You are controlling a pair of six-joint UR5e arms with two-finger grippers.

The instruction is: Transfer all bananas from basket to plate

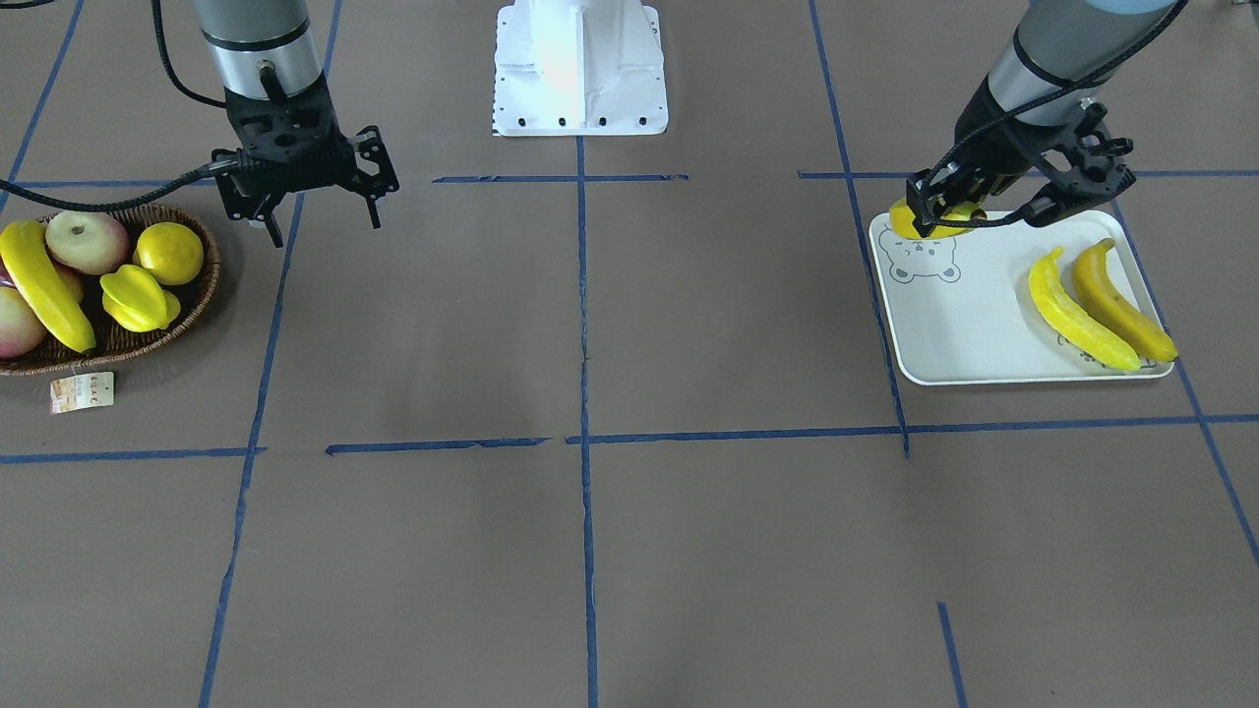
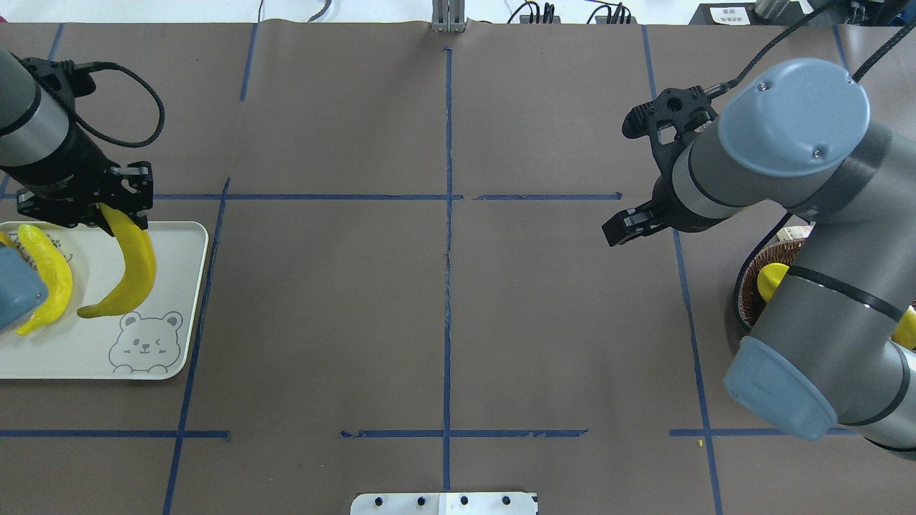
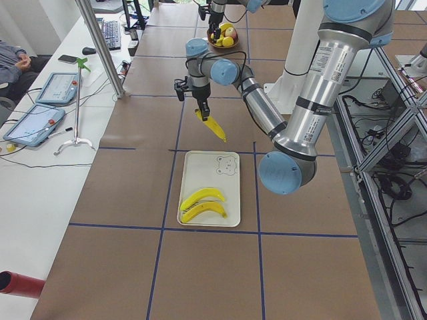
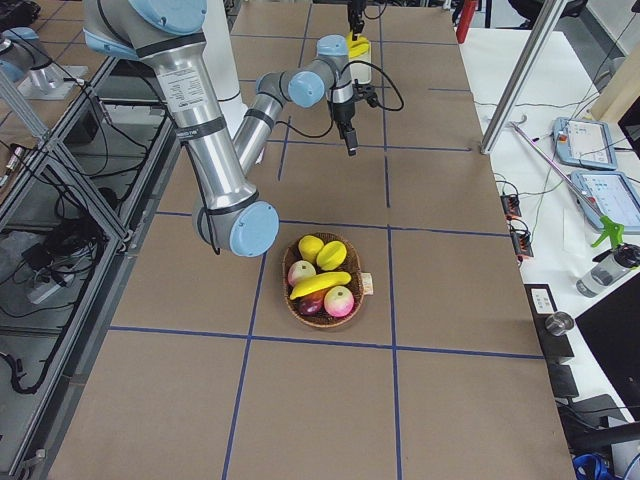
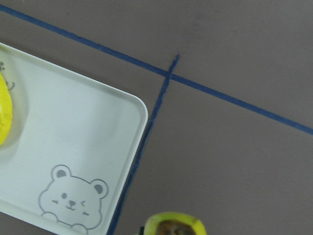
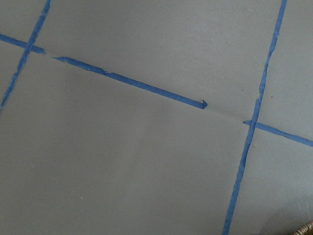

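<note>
Above the plate (image 2: 172,279) at the table's left end, a banana (image 2: 132,265) hangs from the left gripper (image 2: 107,211), fingers clamped on its upper end. Lowering it flat onto the bare strip beside the two bananas (image 1: 1077,317) there before release should stop it rolling off. A fourth banana (image 1: 44,285) lies in the basket (image 1: 202,300) near the right gripper (image 1: 325,226), fingers apart. Overhead, the right arm (image 2: 809,336) hides most of the basket, and how high the banana hangs is hard to judge.

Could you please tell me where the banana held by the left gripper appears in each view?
Front-facing: banana upper right, end-on.
Overhead: banana far left.
Exterior left: banana top centre.
Exterior right: banana top centre, tiny.
Left wrist: banana bottom edge.
Right wrist: absent.
Landmark: the bear-print plate.
</note>
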